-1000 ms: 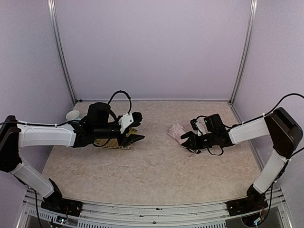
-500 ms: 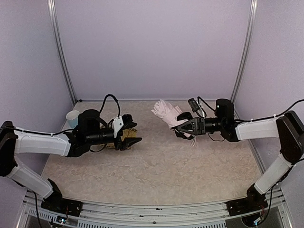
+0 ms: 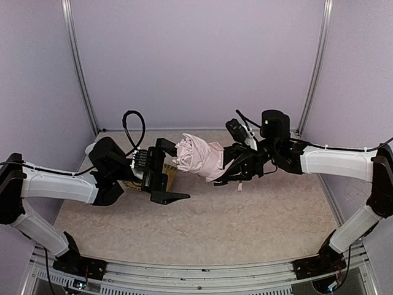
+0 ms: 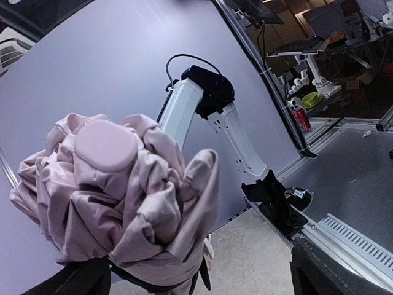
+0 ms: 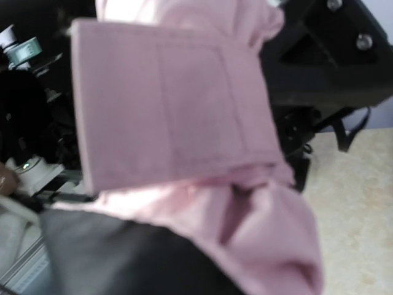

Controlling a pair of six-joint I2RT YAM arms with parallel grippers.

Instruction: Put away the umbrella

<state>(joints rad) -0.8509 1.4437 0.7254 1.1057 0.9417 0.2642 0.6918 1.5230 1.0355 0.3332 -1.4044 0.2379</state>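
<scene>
The folded pale pink umbrella [image 3: 199, 158] hangs above the table, lying roughly level. My right gripper [image 3: 237, 167] is shut on its right end. Its round capped tip [image 4: 105, 145] points at my left gripper [image 3: 169, 171], which is open wide. One finger [image 3: 163, 145] stands above the tip and the other below, neither touching. In the left wrist view the bunched fabric [image 4: 123, 203] fills the left half. In the right wrist view pink fabric and a flat pink strap [image 5: 172, 98] cover the middle, hiding the fingertips.
A woven yellow mat [image 3: 171, 176] lies on the table under my left gripper. A pale cup [image 3: 92, 149] stands at the far left by the wall. Metal posts [image 3: 80, 74] mark the back corners. The right arm [image 4: 202, 98] shows behind the umbrella.
My right gripper lifted the umbrella off the table and carried it left, tip first. My left gripper rose from the mat, turned toward it and opened wide.
</scene>
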